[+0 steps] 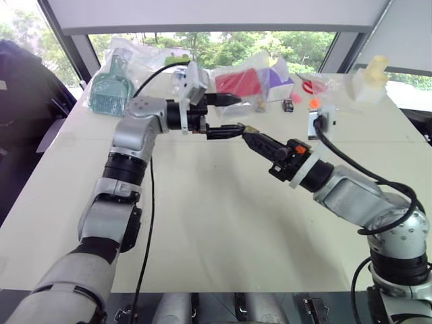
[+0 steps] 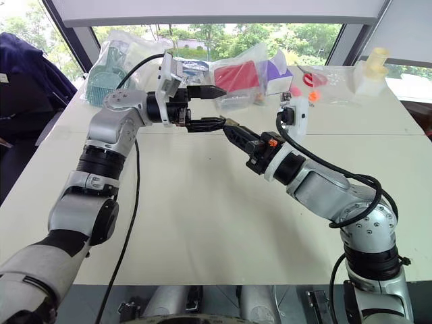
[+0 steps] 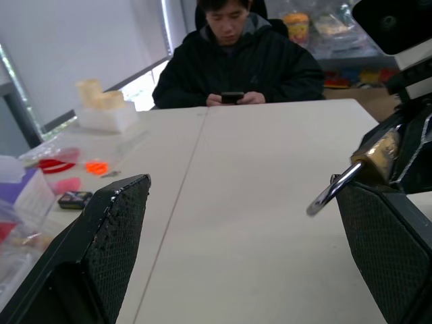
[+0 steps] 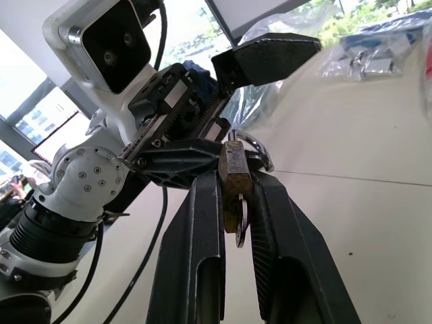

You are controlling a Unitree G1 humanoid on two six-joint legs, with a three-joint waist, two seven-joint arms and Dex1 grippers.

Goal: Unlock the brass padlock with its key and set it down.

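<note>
While the right gripper clamps the brass padlock, the left gripper stands wide; it should close squarely on the shackle, avoiding twist.

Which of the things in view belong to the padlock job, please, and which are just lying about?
Job:
- brass padlock, clamped in the right pincer
- left pincer, open beside it

Lying about:
- bagged items
- green brush
- small black-and-red item
</note>
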